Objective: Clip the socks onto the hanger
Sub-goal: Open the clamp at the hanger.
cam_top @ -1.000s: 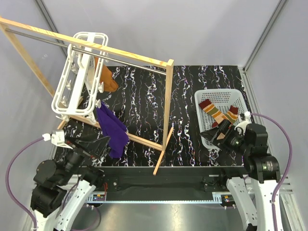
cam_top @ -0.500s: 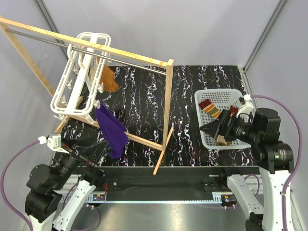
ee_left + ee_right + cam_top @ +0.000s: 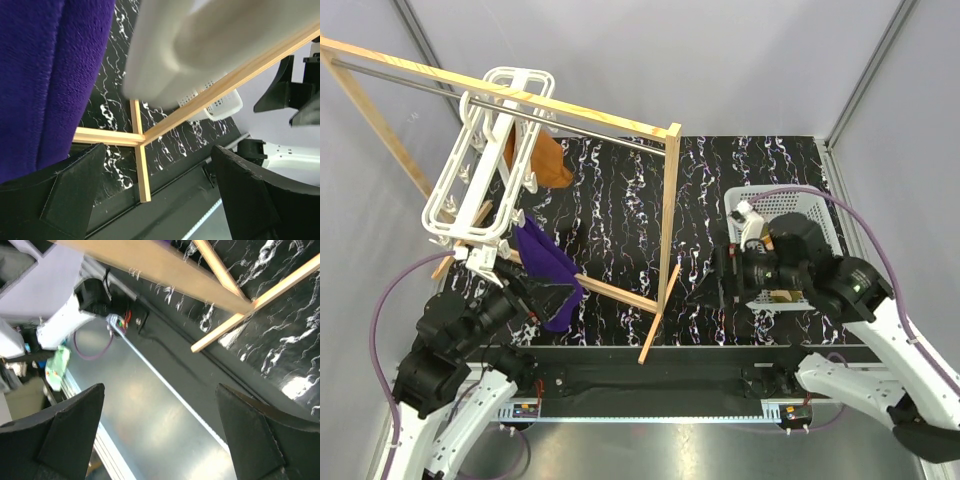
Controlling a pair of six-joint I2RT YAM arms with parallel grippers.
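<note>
Judging by the white plastic hanger point(image 3: 450, 180), whose double rails and dangling pegs hold only a plain purple cloth point(image 3: 550, 265) and an orange cloth point(image 3: 552, 165), no sock is clipped yet. The striped knitted socks only partly show (the rest probably hidden under the right arm in the perforated white basket point(image 3: 820, 195)). Both the left gripper point(image 3: 160, 175) and the right gripper point(image 3: 160, 425) gape wide and empty.

Left hand point(image 3: 157, 150), right hand point(image 3: 160, 388) seemingly spread

White plastic hanger point(image 3: 470, 165) hung tilted from wooden rack point(image 3: 670, 190), upper left
</note>
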